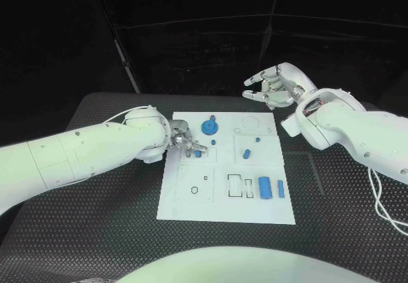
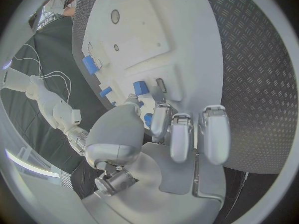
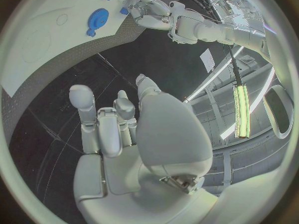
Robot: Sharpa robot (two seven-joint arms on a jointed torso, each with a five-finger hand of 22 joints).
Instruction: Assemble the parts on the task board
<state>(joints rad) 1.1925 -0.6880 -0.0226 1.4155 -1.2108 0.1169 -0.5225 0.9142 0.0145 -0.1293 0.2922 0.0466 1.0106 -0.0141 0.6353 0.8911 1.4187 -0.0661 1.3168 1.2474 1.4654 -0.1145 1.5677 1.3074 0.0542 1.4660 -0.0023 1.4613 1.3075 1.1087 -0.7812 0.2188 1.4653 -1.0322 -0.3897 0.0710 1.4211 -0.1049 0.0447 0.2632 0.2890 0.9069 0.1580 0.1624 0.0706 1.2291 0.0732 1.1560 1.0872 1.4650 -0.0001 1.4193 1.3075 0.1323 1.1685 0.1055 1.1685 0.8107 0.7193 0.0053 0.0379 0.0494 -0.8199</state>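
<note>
**Left robot hand hovers over a small blue part at the board's left-centre recess**

In the head view, the left robot hand (image 1: 183,141) sits over the left-centre of the white board (image 1: 226,209), fingers closed above a small blue part (image 1: 197,154) that lies at a raised white block. The left wrist view shows the fingertips (image 2: 161,118) bunched above that blue part (image 2: 141,88); it looks like a pinch, though the part is not clamped and still lies on the board below. The right robot hand (image 1: 276,84) hangs above the desk (image 1: 102,236) at the upper right of the frame, well apart from the board, fingers partly curled and holding nothing.

Other blue parts lie on the board: a round disc (image 1: 210,127) near the upper middle, a small piece (image 1: 244,154) right of centre, and a cylinder (image 1: 265,187) beside a slim bar (image 1: 280,188) at the lower right.

To do this step well, I judge the left robot hand should keep the part square to its recess and press straight down, not at a slant, since a tilted piece would likely jam on the edge. A light grip helps, so the part can settle itself. The free right robot hand could steady the board if it begins to slide.

No brand, label or readable writing shows on the board, the parts or the arms.
</note>
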